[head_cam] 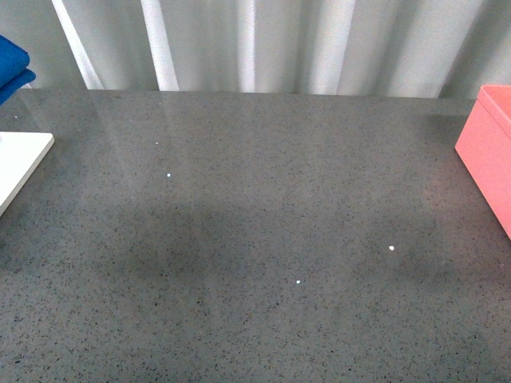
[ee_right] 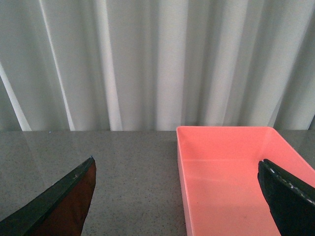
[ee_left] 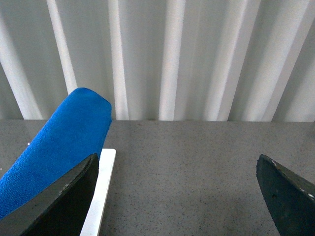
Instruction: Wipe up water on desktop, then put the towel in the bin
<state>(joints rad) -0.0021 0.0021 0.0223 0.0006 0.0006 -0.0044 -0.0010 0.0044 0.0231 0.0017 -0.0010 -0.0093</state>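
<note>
My left jaws released and empty, right jaws released too, blue towel [head_cam: 12,68] at ten o'clock of the grey table [head_cam: 255,239], just behind the white board [head_cam: 20,163] at nine, pink bin [head_cam: 487,152] at three.

A pale grey-white backdrop [head_cam: 279,40] of vertical folds (curtain or ribbed panel, hard to tell) fills the rear, brighter along its ridges.

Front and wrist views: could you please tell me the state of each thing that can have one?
desktop: no puddle discernible.
towel: folded, ungripped, lying at the far left.
bin: open-topped, visible part empty.
left gripper: jaws open, empty.
right gripper: jaws open, empty.
</note>
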